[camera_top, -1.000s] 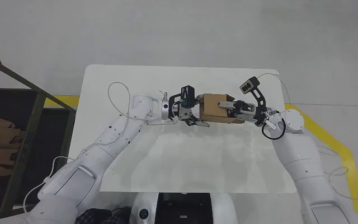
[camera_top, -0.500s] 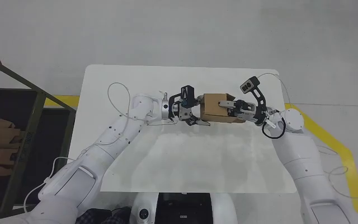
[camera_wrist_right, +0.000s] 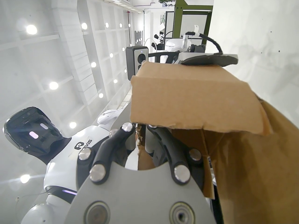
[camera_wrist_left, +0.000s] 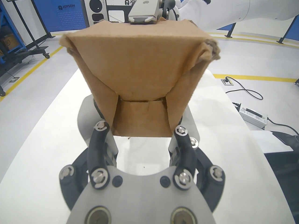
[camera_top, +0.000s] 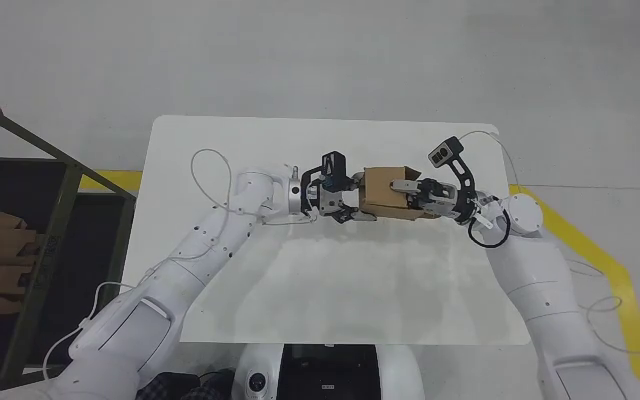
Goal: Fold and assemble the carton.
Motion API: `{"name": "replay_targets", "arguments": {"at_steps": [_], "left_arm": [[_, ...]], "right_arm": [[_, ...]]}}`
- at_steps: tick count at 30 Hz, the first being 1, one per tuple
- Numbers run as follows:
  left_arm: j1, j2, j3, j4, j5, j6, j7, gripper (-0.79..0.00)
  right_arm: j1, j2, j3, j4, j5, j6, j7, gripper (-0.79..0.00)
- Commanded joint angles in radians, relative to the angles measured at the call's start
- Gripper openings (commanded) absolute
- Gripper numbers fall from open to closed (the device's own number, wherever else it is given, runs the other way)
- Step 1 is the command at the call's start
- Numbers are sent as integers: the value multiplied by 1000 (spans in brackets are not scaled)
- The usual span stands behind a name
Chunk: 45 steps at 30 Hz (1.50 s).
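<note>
Carton [camera_top: 385, 192]: mid-frame, over worktop [camera_top: 330, 290], btwn both tools.
R tool [camera_top: 408, 190]: clenched on Carton wall.
L tool [camera_top: 350, 205]: closing, straddling Carton end.

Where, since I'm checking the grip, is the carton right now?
In the top view, the carton is over the far middle of the table, between the left claw and the right claw.

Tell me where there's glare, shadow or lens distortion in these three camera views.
Top view: even light, no glare, a soft shadow on the table near the carton. Left wrist view: the wide lens seems to bow the table's edges. Right wrist view: ceiling lights show as bright glaring spots.
</note>
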<state>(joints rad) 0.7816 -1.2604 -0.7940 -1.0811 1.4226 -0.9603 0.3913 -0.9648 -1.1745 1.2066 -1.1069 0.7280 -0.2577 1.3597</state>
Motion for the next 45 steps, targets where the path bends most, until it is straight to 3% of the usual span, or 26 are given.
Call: {"name": "replay_targets", "arguments": {"at_steps": [1, 2, 5, 7, 18, 21, 24, 45], "left_arm": [[1, 0, -1, 0, -3, -2, -2, -262], [1, 0, -1, 0, -4, -4, -3, -265], [2, -1, -2, 0, -6, -3, -5, -280], [3, -1, -2, 1, -8, -4, -7, -286], [7, -2, -12, 7, -24, -9, 3, -286], [10, -1, -17, 9, -33, -11, 10, -317], [12, 0, -22, 9, -37, -17, 13, -320], [25, 1, -27, -33, -44, -43, -8, -308]], "right_arm": [[0, 0, 0, -1, 0, 0, -1, -785], [0, 0, 0, -1, 0, 0, -1, -773], [2, 0, -1, -1, -2, 1, -3, -579], [3, 0, 0, -1, -1, 2, -5, -505], [4, 13, 54, 5, 26, -13, 12, -456], [0, 21, 85, 16, 26, -16, 23, -496], [-4, 28, 104, 21, 19, -15, 35, -785], [8, 22, 28, -14, -62, -11, 17, -785]]}}
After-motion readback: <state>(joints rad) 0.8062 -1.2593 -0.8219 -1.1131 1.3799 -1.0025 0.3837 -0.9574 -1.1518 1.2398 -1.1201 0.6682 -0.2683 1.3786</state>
